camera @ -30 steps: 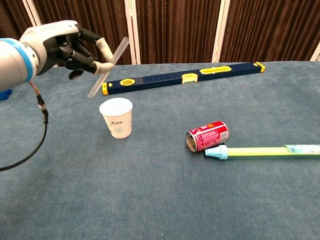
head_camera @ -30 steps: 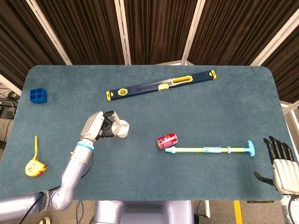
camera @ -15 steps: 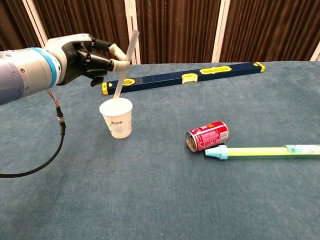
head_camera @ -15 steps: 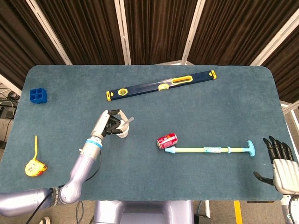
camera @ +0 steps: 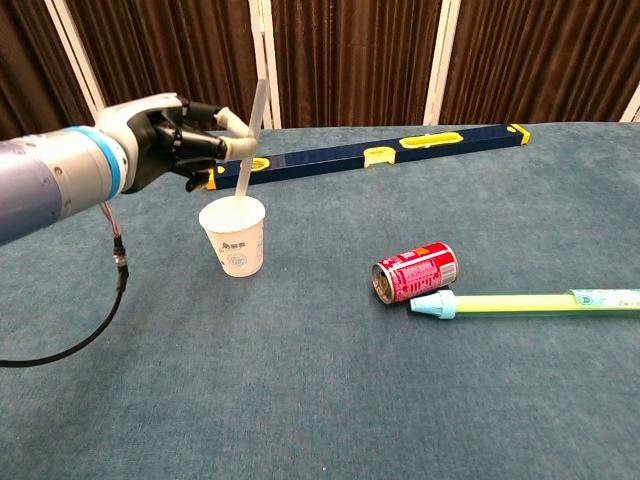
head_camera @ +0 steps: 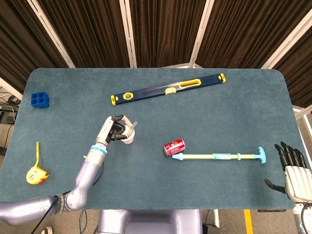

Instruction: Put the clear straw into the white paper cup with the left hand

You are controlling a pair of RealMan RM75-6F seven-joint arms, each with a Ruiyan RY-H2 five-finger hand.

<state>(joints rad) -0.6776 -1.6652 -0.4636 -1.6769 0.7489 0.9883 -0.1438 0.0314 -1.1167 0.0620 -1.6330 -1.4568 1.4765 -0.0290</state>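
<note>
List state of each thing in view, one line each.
clear straw: near upright, lower end inside cup, pinched
white paper cup: upright
left hand: holds the straw
right hand: holds nothing, fingers apart
red can: lying on its side
spirit level: lying flat

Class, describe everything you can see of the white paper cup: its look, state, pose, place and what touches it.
The white paper cup stands upright on the blue table cloth, mouth open, tapering downward, with small grey print on its side. The clear straw dips into its mouth, pinched higher up by the left hand. The hand itself looks clear of the cup.
</note>
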